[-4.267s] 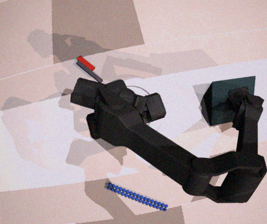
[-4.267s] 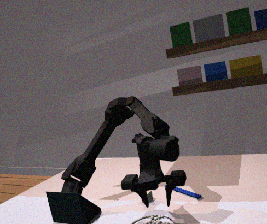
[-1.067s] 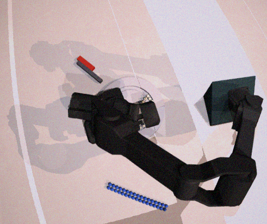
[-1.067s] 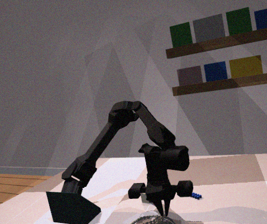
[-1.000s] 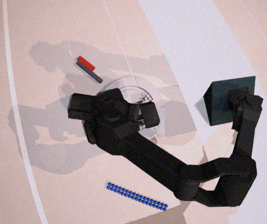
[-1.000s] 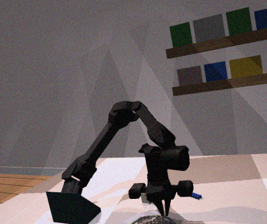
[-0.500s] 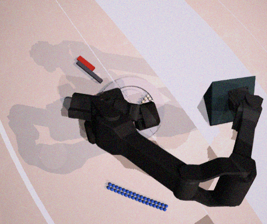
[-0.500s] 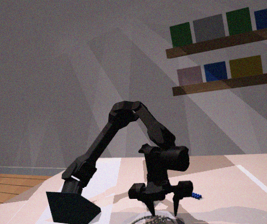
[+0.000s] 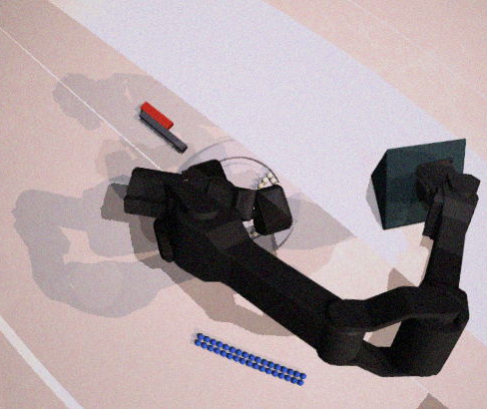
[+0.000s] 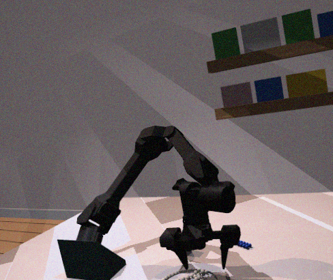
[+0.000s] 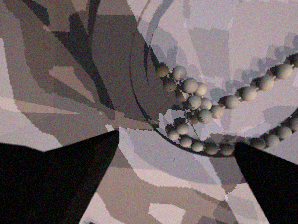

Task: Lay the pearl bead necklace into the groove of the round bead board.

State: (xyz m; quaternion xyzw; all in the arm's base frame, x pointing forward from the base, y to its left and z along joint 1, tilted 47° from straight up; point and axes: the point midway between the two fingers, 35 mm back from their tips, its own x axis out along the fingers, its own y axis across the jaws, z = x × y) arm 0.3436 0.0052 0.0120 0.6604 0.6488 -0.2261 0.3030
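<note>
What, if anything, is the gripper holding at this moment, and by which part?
Nothing. The gripper stands wide open above the round bead board, and the pearl bead necklace lies loose on the board.
</note>
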